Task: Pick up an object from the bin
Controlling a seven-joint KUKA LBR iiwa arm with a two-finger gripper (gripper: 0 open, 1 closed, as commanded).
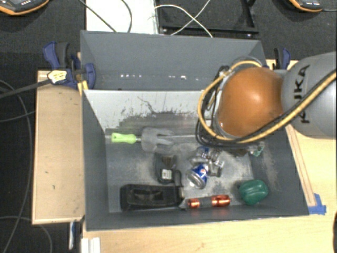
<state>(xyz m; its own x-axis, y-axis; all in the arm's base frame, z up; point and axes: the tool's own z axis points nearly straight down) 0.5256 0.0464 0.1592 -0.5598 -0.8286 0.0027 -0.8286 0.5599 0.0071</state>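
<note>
I'm hovering the gripper (209, 159) low in the bin (100, 157), right of centre, tucked under the orange wrist cover (247, 101). The cover is hiding too much, so I can't tell whether the jaws are open or closed.

The nearest thing is a small blue-and-white can (198, 176), lying tilted just on the near-left side of the gripper, so I'm treating it as the target. I can't tell if they're touching.

My plan is centring over the can's body, squaring across its round sides, then coming straight down. It's likely going to roll, so I'm favouring a gentle close. I'm also watching the small black block (166, 173) just to its left and the copper cylinders (208, 201) nearer me. The green lump (254, 191) is sitting well clear.
</note>
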